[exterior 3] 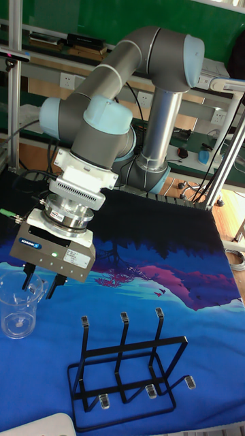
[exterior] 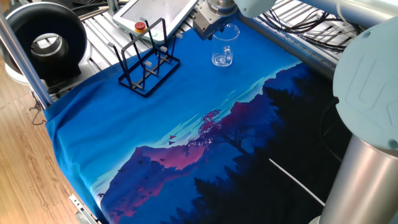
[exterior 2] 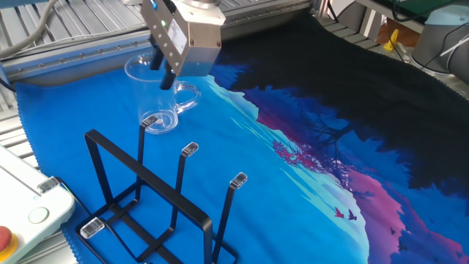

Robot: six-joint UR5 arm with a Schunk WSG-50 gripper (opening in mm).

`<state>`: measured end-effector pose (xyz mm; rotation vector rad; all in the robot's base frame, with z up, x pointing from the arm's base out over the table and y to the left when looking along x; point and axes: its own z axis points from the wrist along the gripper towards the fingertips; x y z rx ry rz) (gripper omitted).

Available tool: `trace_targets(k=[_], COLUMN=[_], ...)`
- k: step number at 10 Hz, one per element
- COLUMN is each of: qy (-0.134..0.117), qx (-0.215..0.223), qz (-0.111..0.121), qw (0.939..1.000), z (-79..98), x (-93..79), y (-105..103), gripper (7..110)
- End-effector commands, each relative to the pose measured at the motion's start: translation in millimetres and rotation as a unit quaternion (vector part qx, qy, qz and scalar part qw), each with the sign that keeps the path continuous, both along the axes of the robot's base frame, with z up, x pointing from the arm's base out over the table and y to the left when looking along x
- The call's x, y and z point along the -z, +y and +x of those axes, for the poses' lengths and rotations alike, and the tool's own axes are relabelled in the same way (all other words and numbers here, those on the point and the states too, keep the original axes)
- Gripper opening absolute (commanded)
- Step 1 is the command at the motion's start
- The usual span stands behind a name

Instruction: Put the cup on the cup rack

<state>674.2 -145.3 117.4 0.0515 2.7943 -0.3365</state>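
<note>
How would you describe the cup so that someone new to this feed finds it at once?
Start at the blue cloth over the table, then find the black wire cup rack near one edge. Just beyond it, under the gripper, stands the cup: the only clear see-through vessel there, upright, with a small side handle.

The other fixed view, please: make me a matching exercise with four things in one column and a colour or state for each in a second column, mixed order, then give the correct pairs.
Column one:
1. cup
2. cup rack
3. gripper
4. tablecloth

Column two:
A. black thin wire, standing with nothing on it
B. tilted, fingers reaching down at the cup's rim
C. clear and see-through, standing upright on the cloth
D. blue with a purple mountain picture

Right pairs: 1-C, 2-A, 3-B, 4-D
</note>
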Motion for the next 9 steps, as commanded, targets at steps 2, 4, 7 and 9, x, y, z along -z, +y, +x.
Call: trace_targets(k=[2, 4, 7, 9], qy=[0.011, 0.014, 0.023, 0.019], qx=[0.004, 0.006, 0.074, 0.114], qz=[-0.005, -0.014, -0.008, 0.010], qw=[0.9999, 0.9998, 0.9970, 0.9932], z=[-5.9, -7.7, -56.2, -77.0], x=[0.0, -0.5, -7.9, -10.2], y=[-5, -9, 0, 5], gripper=[44, 44, 44, 44])
